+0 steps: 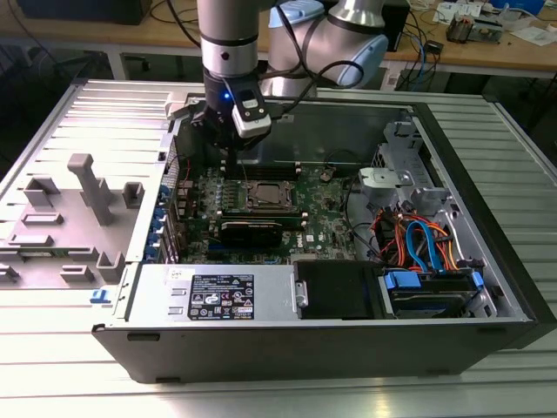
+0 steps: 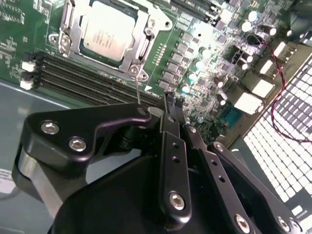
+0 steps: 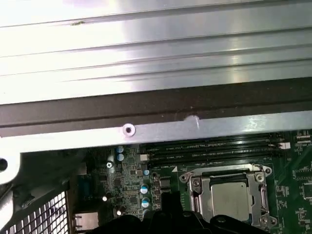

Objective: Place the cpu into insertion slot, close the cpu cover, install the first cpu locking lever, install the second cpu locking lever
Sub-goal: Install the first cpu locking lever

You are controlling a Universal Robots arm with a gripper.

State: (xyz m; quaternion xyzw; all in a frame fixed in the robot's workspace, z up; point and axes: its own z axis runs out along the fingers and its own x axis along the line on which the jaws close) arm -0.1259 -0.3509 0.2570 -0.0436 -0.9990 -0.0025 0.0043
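Jaws together, hovering near the cpu (image 2: 106, 30) seated in the insertion slot (image 2: 67, 19).

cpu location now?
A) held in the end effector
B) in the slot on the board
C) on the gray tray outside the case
B: in both wrist views the cpu lies flat on the board, framed by the cover.

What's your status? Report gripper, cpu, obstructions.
Gripper over motherboard, close to cpu. That cpu seated, cpu cover down over it. No obstruction seen.
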